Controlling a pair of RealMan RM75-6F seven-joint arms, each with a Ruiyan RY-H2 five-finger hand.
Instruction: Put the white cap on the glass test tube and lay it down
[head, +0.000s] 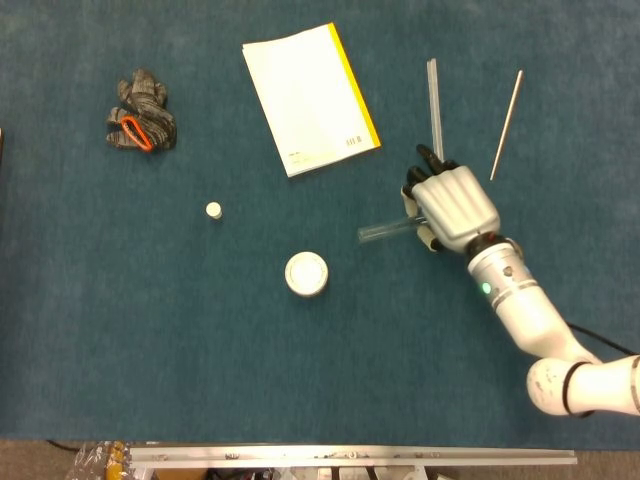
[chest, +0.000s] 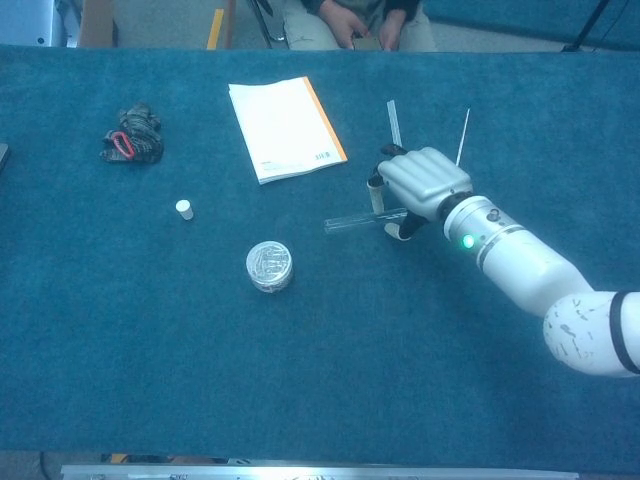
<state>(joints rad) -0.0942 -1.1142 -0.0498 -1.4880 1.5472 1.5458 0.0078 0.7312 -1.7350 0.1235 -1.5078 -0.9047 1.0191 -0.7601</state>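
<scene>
The glass test tube (head: 383, 229) (chest: 349, 221) lies slanted on the blue table, its right end under my right hand (head: 455, 204) (chest: 425, 184). The fingers curl down over that end and grip it; the exact contact is hidden beneath the palm. The tube's left end points toward the table's middle. The small white cap (head: 213, 210) (chest: 184, 208) stands alone far to the left, well apart from the hand. My left hand shows in neither view.
A white notebook with a yellow spine (head: 310, 97) (chest: 285, 128) lies behind the tube. A round tin (head: 306, 273) (chest: 269, 266) sits in front of it to the left. A clear rod (head: 434, 100) and a thin metal rod (head: 506, 122) lie behind the hand. A crumpled glove (head: 140, 125) is far left.
</scene>
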